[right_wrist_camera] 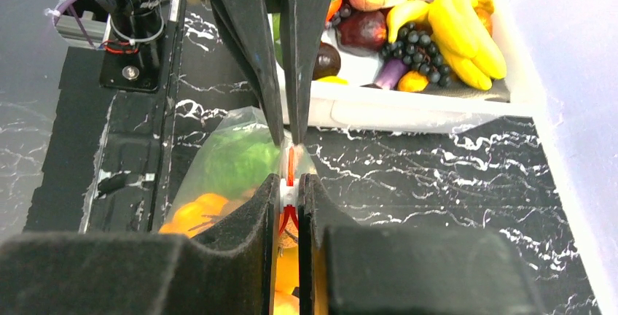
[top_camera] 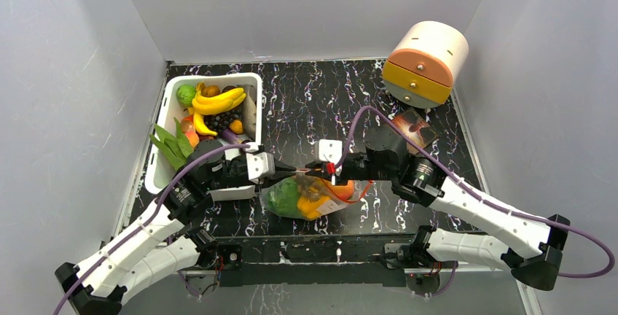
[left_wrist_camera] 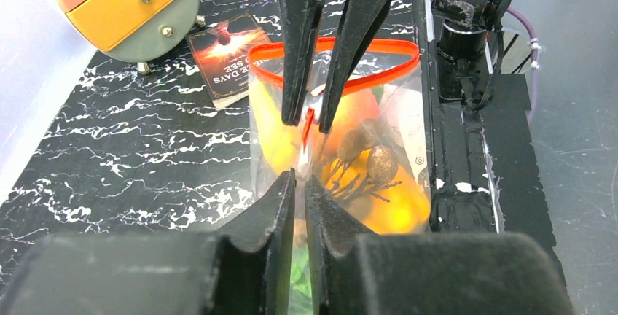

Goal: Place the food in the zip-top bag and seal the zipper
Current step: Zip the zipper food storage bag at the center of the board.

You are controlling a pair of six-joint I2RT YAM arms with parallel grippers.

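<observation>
Centre-front: zip-top bag [top_camera: 291, 200] lies L-R, mouth right; L fingers [left_wrist_camera: 273, 213], R fingers [right_wrist_camera: 255, 220] grip it.

zip-top bag [top_camera: 310, 200]: 1 | white tub [top_camera: 215, 77]: 1 | dark book [top_camera: 414, 127]: 1 | drawer unit [top_camera: 430, 56]: 1

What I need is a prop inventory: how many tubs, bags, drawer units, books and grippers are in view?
white tub: 1
zip-top bag: 1
drawer unit: 1
printed book: 1
grippers: 2, left gripper, right gripper
Total: 6
</observation>
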